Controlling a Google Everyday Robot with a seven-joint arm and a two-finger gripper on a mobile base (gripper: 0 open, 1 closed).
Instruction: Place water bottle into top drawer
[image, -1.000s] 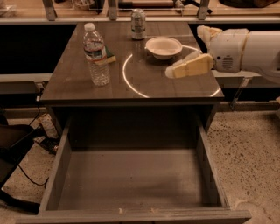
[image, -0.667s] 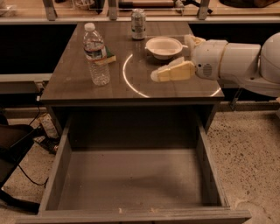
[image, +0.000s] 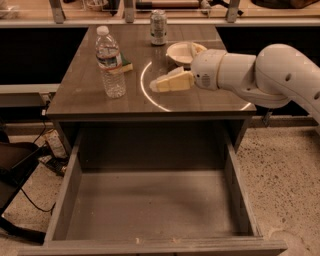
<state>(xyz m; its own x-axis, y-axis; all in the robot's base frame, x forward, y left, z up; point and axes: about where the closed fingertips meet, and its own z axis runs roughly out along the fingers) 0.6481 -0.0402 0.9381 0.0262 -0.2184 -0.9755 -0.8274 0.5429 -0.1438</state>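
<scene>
The water bottle (image: 109, 62), clear ribbed plastic with a white cap, stands upright on the left part of the grey desk (image: 200, 102). The top drawer (image: 150, 205) is pulled fully out below the desk front, its bare grey bottom showing. My gripper (image: 159, 84) reaches in from the right over the middle of the desk, its cream fingers pointing left toward the bottle, about a hand's width from it. It holds nothing.
A silver can (image: 158, 21) stands at the desk's back edge. A white bowl (image: 182, 51) sits behind my wrist. A small green and yellow object (image: 125, 66) lies just behind the bottle. Cables and dark gear (image: 20, 170) lie on the floor at left.
My arm has swung left across the desk, bringing the gripper from the right edge to the desk's middle, closer to the bottle. The bottle and drawer have not moved.
</scene>
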